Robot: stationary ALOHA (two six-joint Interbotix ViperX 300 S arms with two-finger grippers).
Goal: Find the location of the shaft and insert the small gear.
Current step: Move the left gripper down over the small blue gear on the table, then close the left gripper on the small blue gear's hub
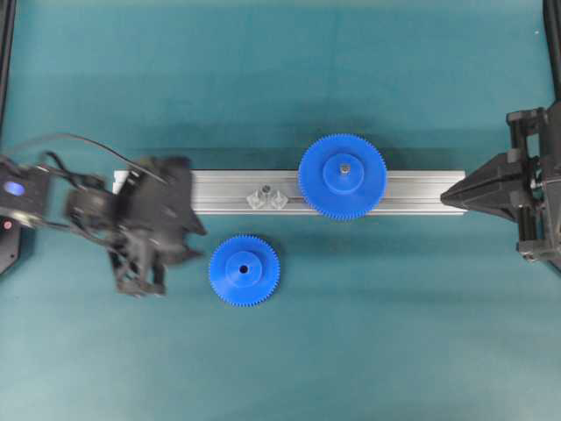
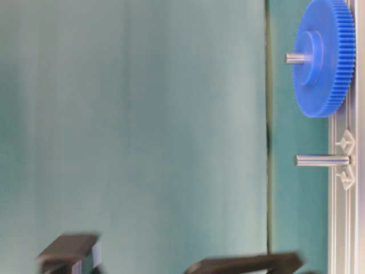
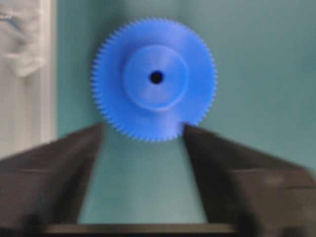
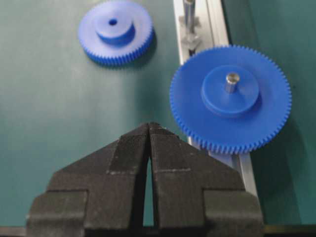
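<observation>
Blue small gear (image 1: 244, 270) lies flat on the worktop (image 1: 351, 351), hub and bore up. Shaft (image 1: 261, 189) stands upright on rail (image 1: 412, 193). My left tool (image 3: 145, 163) open; right tool (image 4: 149, 143) closed, empty.

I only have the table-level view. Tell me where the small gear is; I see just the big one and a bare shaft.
Observer: The small gear lies flat on the mat, off the rail, below the shaft in the overhead view.
Operator: Report the left gripper.
Observer: The left gripper is open, its fingers still short of the gear and well above it, gear not gripped.
Operator: Now the right gripper.
Observer: The right gripper is shut and empty, pointing at the rail's end beside the large gear.
</observation>
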